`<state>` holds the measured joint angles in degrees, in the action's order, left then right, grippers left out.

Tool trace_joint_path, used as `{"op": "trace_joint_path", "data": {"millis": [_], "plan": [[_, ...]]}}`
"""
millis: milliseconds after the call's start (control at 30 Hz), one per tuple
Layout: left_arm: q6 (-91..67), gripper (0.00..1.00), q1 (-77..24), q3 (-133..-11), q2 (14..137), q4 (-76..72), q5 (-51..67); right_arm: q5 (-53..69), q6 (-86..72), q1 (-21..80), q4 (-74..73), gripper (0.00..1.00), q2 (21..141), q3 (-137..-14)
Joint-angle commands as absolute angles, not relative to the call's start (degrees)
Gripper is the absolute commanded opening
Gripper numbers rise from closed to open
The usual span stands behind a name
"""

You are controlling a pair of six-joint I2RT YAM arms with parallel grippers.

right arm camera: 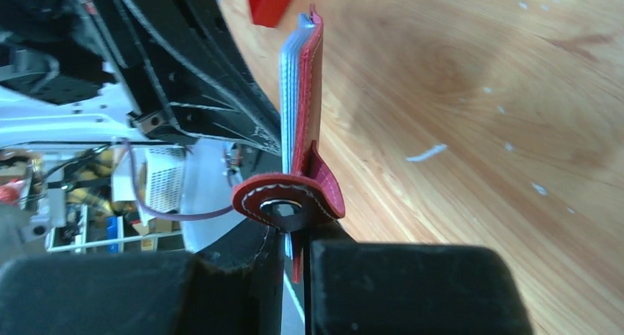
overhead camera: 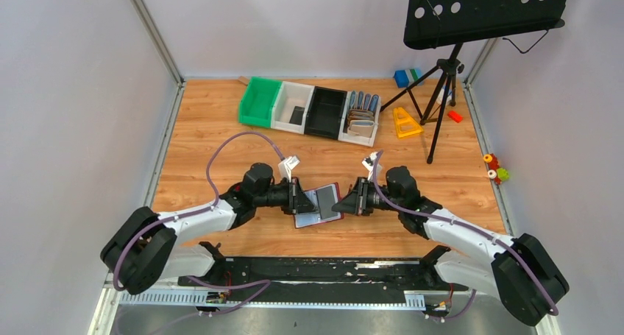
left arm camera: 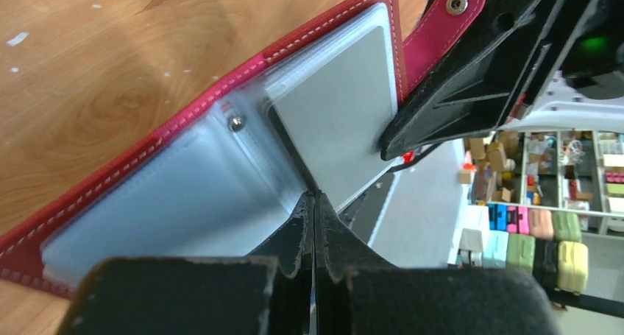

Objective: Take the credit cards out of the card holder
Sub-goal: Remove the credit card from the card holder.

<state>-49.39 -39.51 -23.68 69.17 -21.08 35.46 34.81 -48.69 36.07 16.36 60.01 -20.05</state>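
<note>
Left gripper (left arm camera: 315, 199), closed at the corner of the silvery card (left arm camera: 338, 107), should be drawn straight out; the card holder (left arm camera: 184, 118) is clamped by the right gripper (right arm camera: 294, 235).

Card holder (left arm camera: 184, 118): stitched red leather, glossy clear plastic inside; card (left arm camera: 338, 107) matt grey; table (left arm camera: 88, 70) smooth wood-grain.

left arm (overhead camera: 199, 219), right arm (overhead camera: 460, 233): white link shells, black joints, purple cable (overhead camera: 221, 152) along each. left gripper (left arm camera: 315, 206), right gripper (right arm camera: 296, 239) black, finger edges scuffed.
</note>
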Motion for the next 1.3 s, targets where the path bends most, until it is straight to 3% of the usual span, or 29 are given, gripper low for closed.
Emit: {"op": "trace_joint_path", "data": {"millis": [0, 400, 467, 533, 600, 1033, 1167, 1267], "plan": [[-43.78, 0.0, -40.17, -25.2, 72.77, -21.93, 31.28, 28.25, -42.86, 37.1, 6.87, 0.0, 61.94, -23.97], [-46.43, 0.0, -41.54, -20.78, 90.1, -36.01, 27.03, 18.9, -37.64, 40.73, -4.5, 0.0, 64.77, -28.71], [-46.82, 0.0, -42.08, -20.91, 91.8, -36.44, 26.12, 18.98, -37.2, 41.22, -4.73, 0.11, 65.55, -29.23], [-46.89, 0.0, -42.18, -21.04, 92.87, -36.18, 25.49, 18.86, -36.63, 41.58, -4.84, 0.31, 66.26, -29.47], [-46.24, 0.0, -42.19, -21.45, 93.22, -34.77, 25.11, 18.36, -36.17, 41.67, -5.19, 0.39, 67.05, -29.49], [-43.36, 0.0, -42.29, -22.8, 89.74, -27.47, 23.65, 17.42, -36.77, 41.67, -4.33, 0.31, 68.83, -29.13], [-43.09, 0.0, -42.28, -22.98, 88.84, -26.7, 23.82, 17.51, -36.04, 41.58, -4.37, 0.34, 71.37, -29.79], [-42.54, 0.0, -42.3, -23.02, 88.22, -25.47, 23.5, 17.82, -35.92, 41.54, -4.24, 0.2, 73.46, -30.58]]}}
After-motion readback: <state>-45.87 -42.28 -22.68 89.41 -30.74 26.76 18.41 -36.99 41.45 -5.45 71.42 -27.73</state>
